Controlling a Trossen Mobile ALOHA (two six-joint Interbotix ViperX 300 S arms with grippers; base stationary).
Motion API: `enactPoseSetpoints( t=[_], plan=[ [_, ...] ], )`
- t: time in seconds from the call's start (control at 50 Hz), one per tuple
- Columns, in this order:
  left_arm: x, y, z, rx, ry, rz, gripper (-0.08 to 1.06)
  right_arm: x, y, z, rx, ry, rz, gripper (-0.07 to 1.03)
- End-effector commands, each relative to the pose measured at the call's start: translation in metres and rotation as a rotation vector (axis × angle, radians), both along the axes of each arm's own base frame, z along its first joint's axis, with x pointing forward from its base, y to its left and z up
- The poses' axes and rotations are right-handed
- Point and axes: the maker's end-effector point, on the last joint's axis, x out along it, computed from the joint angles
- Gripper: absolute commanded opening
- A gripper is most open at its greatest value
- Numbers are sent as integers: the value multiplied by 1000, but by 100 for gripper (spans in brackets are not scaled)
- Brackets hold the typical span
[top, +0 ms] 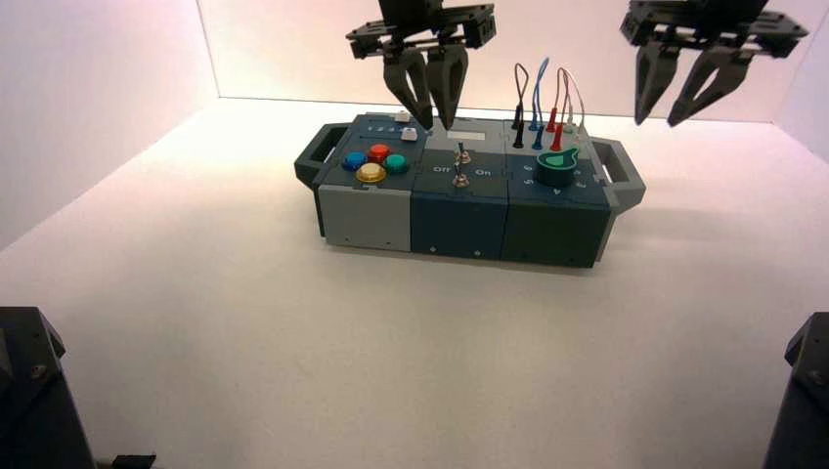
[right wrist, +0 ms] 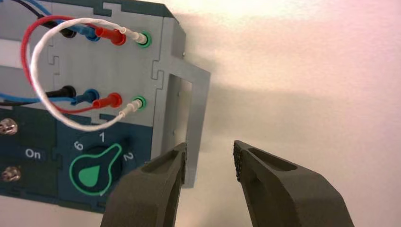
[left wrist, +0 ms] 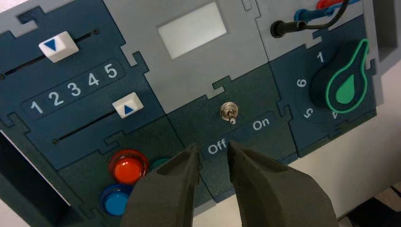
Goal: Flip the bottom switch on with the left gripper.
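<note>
Plainly left gripper [left wrist: 213, 147] partly open, holding nothing

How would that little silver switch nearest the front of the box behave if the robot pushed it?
The silver toggle switch would probably tip sideways, since its lever stands on a round base between "Off" and "On". It looks like metal, so likely stiff rather than bendy. Being so thin, it might let a fingertip slip past.

Bottom switch [top: 460, 181] | you see a tiny silver metal toggle lever on a round nut base | it stands up from the box's dark middle panel, nearer you than the white "Off"/"On" lettering [left wrist: 238, 136]
</note>
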Motion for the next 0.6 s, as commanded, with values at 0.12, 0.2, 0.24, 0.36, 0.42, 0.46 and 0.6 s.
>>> enactPoseSetpoints(
  t=[0.12, 0.2, 0.24, 0.36, 0.42, 0.46, 0.6],
  plan=[
    [12, -11, 19, -39, -50, -4, 35, 13, 3, -7, 3, -27, 4, 53],
    [13, -12, 20, -41, -52, -4, 35, 13, 3, -12, 2, -20, 3, 53],
    [14, -13, 20, -42, -54, -5, 35, 14, 3, -15, -1, -14, 5, 53],
    [16, -14, 17, -40, -51, -4, 35, 16, 3, -22, -2, -5, 5, 53],
    [15, -16, 17, -39, -48, -9, 35, 16, 3, -24, -2, 0, 5, 53],
    [14, -17, 16, -39, -44, -10, 35, 16, 3, -26, -2, 3, 5, 53],
    [9, -21, 16, -30, -34, -31, 35, 16, 3, -34, -3, 11, 2, 53]
  ],
)
